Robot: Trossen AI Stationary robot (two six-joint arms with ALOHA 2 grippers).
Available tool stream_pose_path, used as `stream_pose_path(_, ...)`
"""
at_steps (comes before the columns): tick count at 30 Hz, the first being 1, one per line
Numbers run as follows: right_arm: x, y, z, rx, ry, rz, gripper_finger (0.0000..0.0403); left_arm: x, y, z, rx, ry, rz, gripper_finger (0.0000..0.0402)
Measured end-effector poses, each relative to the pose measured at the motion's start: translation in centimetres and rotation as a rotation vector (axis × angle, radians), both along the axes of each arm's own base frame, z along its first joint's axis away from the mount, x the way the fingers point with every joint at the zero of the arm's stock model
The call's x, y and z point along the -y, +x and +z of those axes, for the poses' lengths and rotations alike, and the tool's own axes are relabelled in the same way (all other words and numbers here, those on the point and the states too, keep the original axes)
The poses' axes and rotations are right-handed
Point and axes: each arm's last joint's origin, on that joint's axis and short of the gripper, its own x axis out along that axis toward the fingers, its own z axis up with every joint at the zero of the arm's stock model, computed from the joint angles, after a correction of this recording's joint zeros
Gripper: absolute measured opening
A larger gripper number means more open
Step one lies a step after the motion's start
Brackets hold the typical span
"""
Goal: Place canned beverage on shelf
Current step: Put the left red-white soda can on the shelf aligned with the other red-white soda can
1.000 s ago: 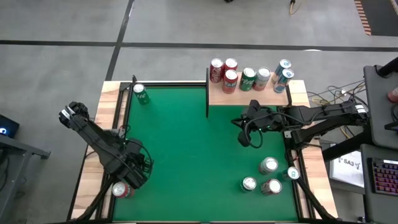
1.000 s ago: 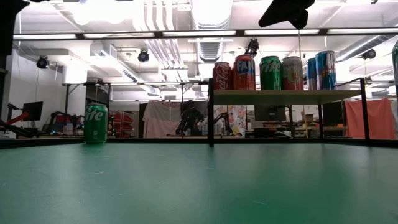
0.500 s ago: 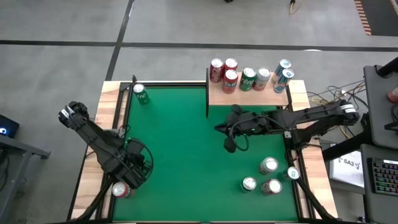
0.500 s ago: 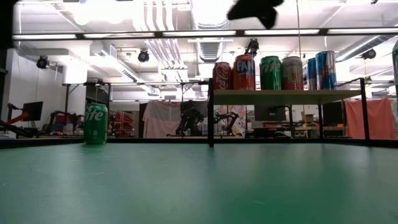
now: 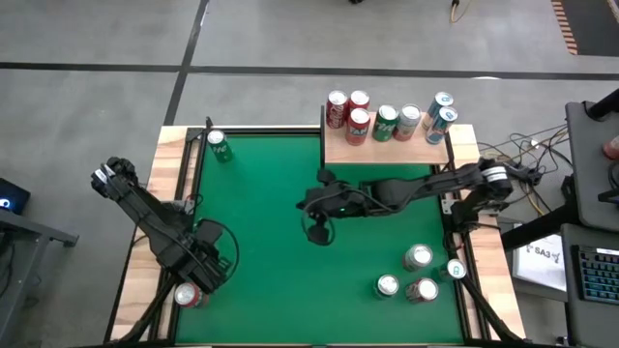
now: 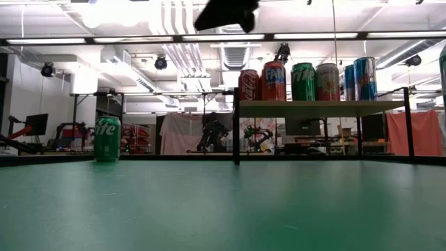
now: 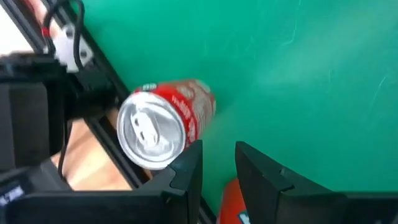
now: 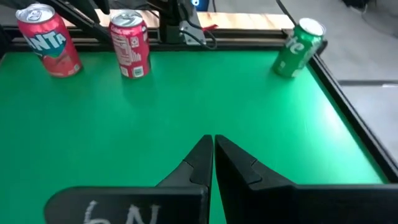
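The shelf (image 5: 387,147), a light-wood board on black posts (image 6: 313,107), stands at the table's far edge with several cans on it. My right gripper (image 5: 317,232) hangs shut and empty over the table's middle (image 8: 213,155). A green can (image 5: 219,145) stands upright in the far left corner (image 8: 298,46). Two red cans (image 8: 50,40) (image 8: 130,43) stand at the near left. My left gripper (image 5: 205,273) hovers there pointing down, its fingers a little apart (image 7: 217,168), beside one red can (image 7: 165,124). My left gripper has a red thing (image 7: 233,199) showing in the narrow gap between its fingers, at the picture's lower edge. Whether the fingers touch it, I cannot tell.
Several more cans (image 5: 416,256) stand grouped near the table's near right corner. A black rail (image 5: 184,193) runs along the green felt's left side, close to my left gripper. Open felt (image 5: 280,290) lies between the two arms.
My right gripper has swept from just in front of the shelf toward the table's left edge, out over the middle of the felt. It has stayed shut and empty. No can has moved.
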Motion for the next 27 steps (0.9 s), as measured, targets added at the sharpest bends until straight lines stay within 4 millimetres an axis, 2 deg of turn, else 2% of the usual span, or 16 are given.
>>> stream_pose_path(6,-0.2,1.3,0.3,0.005,-0.036,0.026,0.0009,0.0,-0.4,-0.7,-0.061,-0.026,0.112,0.0079)
stream_pose_path(11,-0.2,1.3,0.4,0.004,-0.044,0.031,0.0009,-0.1,-0.4,-1.0,-0.043,0.005,0.155,0.0079)
stream_pose_path(19,-0.1,1.1,0.6,0.007,-0.057,0.039,0.0009,-0.5,-0.9,-2.8,-0.094,0.053,0.246,0.0079)
stream_pose_path(27,-0.2,1.1,0.6,0.007,-0.056,0.039,0.0009,-0.2,-0.3,-2.9,0.014,0.053,0.228,0.0079)
